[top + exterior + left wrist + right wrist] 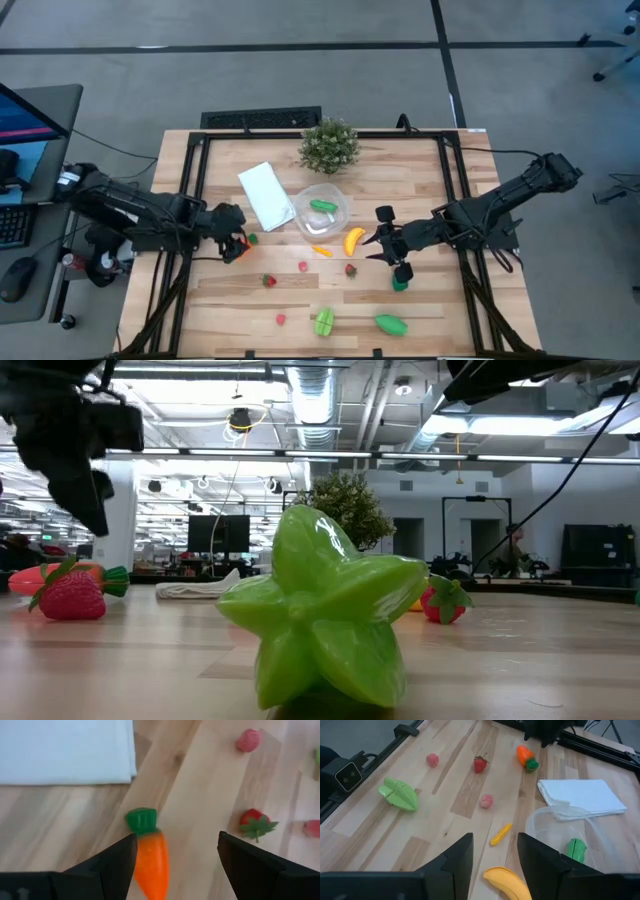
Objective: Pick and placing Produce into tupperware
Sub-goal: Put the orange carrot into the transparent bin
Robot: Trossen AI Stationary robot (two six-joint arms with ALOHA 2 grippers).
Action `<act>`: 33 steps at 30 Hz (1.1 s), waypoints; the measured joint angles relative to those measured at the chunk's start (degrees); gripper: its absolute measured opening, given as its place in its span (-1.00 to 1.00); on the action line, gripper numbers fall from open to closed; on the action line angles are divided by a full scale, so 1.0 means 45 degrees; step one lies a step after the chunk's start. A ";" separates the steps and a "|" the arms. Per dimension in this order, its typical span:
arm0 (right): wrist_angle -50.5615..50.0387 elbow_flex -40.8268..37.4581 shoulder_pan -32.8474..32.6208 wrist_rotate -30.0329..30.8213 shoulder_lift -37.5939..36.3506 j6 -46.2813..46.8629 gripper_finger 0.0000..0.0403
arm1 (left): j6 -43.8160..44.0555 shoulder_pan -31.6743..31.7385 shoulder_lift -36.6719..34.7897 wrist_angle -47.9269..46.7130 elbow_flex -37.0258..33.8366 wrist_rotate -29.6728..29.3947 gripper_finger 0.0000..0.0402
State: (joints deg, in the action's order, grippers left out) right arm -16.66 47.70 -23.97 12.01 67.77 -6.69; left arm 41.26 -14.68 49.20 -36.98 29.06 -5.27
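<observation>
clearly a pick is starting: the left gripper hangs wide open around the carrot, beside the white cloth. next, close and carry to the tupperware, holding 1 green piece. right gripper, open, hovers over the banana.

Carrot blurred, tip cut off by frame edge; banana partly cut off.

An open-plan office: monitors, exposed ceiling ducts, strip lights.
</observation>
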 joint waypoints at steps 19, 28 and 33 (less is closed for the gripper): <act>-0.0479 -0.0005 0.0024 -0.0005 -0.0005 0.0391 -0.28 | 0.1664 -0.1438 0.4112 -0.2236 0.1466 -0.1891 0.32; -0.0292 -0.0005 0.0024 0.0000 -0.0005 0.0386 -0.28 | 0.1669 -0.1438 0.4322 -0.1915 0.1461 -0.1887 0.32; -0.0292 -0.0005 0.0024 0.0000 -0.0005 0.0391 -0.28 | 0.1588 -0.1438 0.4321 -0.1335 0.1461 -0.1711 0.32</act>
State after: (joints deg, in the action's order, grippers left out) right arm -17.98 47.68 -23.86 12.01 67.75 -4.93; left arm 48.41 -21.15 68.64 -42.99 35.64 -12.97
